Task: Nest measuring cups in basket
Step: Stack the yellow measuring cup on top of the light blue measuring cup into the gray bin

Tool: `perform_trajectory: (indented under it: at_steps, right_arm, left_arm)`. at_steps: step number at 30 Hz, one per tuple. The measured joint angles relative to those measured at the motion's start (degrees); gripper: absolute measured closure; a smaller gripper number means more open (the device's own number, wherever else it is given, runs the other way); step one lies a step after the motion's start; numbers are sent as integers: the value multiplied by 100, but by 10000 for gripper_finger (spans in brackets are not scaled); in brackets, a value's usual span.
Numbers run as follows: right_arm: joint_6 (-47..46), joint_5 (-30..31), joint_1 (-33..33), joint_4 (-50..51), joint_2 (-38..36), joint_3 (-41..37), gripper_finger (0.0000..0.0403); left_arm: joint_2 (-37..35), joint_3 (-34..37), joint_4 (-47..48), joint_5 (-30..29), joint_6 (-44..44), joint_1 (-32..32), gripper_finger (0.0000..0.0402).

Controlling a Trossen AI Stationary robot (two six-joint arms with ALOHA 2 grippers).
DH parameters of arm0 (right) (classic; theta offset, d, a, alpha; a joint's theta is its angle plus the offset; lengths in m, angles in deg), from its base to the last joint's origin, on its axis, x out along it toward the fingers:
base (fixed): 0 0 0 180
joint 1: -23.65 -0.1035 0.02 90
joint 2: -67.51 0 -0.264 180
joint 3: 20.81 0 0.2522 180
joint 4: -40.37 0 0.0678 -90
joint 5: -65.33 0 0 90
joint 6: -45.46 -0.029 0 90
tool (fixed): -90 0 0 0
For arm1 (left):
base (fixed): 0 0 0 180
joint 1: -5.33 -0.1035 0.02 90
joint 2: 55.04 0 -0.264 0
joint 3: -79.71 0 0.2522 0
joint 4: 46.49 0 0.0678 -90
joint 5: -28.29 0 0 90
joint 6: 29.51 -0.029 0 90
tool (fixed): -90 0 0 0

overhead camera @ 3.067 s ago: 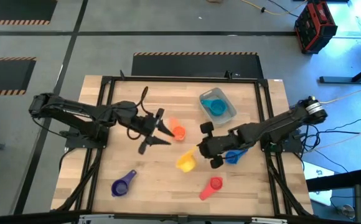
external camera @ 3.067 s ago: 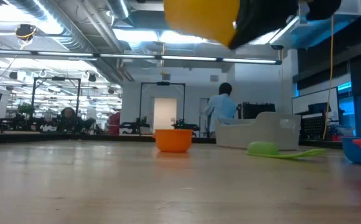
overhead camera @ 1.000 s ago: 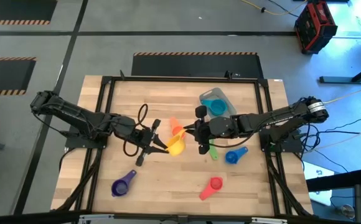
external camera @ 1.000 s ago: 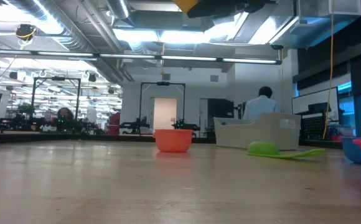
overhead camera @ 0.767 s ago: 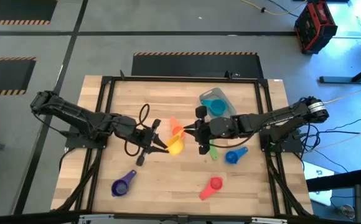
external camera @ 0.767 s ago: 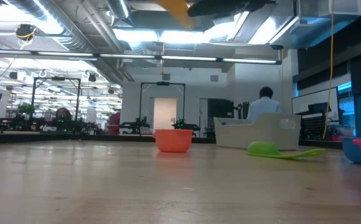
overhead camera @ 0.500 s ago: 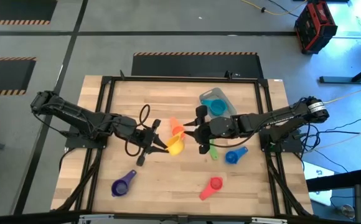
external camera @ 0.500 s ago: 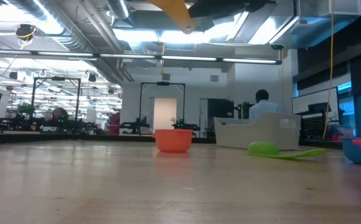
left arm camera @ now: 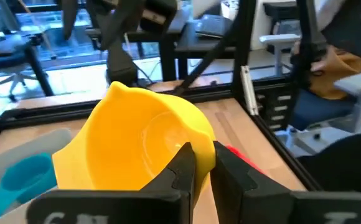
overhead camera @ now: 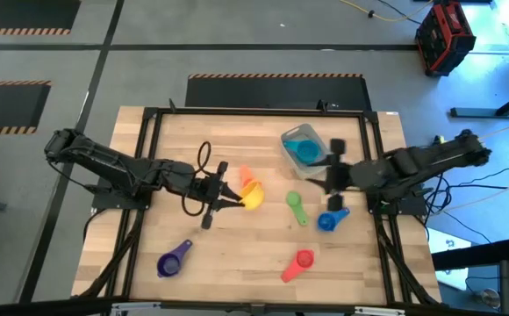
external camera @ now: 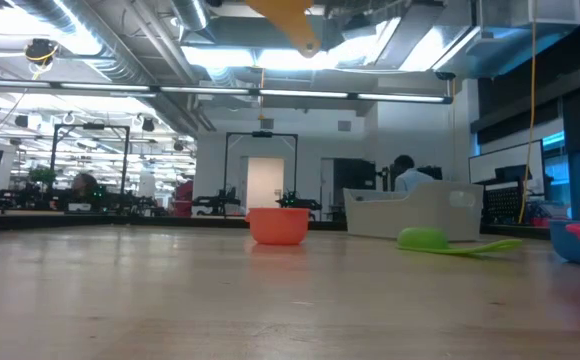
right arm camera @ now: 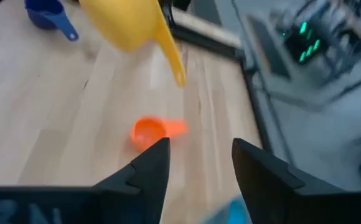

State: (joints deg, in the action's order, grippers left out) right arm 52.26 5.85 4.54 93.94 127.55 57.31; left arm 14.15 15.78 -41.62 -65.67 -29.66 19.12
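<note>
The yellow measuring cup [overhead camera: 252,195] hangs over the table's middle, held by my left gripper [overhead camera: 225,195], which is shut on it. An orange cup [overhead camera: 244,178] stands on the wood just beyond it. The green cup [overhead camera: 296,207], dark blue cup [overhead camera: 328,220], red cup [overhead camera: 302,261] and purple cup [overhead camera: 174,262] lie loose on the table. The basket [overhead camera: 322,158] sits far right of centre with a light blue cup [overhead camera: 305,152] inside. My right gripper [overhead camera: 329,180] is open next to the basket, touching nothing. My left gripper pinches the yellow cup's wall at the rim [left arm camera: 203,151], one finger [left arm camera: 183,167] inside the bowl and the other outside. The fingers come in level from the table's left. The cup is lifted clear, its mouth turned back toward the gripper, its handle [right arm camera: 172,57] slanting down.
Black frame rails [overhead camera: 145,158] run along the table's left, far and right edges. Bare wood [overhead camera: 228,254] lies near the front, between the purple and red cups. A person [external camera: 406,172] moves in the room behind the basket.
My right gripper has let go of the yellow cup and drawn back toward the table's right edge, ending beside the basket. The yellow cup stays lifted in my left gripper, which has shifted slightly toward the far edge.
</note>
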Motion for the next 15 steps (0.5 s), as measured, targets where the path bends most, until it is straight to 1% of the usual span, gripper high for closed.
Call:
perform_trajectory:
  at_steps: [3,5,7,11,15]
  right_arm:
    - [-425,-17,4,463,-424,-135,225]
    - [-479,-17,4,491,-707,-350,222]
    - [-478,-13,10,518,-966,-550,220]
    - [-354,6,145,547,-1487,-936,220]
    - [-353,114,439,547,-1937,-1254,219]
  left_arm:
    - [311,-16,-647,25,-26,-231,376]
    - [550,-35,-908,15,-7,-428,376]
    - [844,-221,-984,3,19,-629,376]
    - [1536,-954,-978,66,92,-949,376]
    - [2288,-1848,-746,57,121,-1214,376]
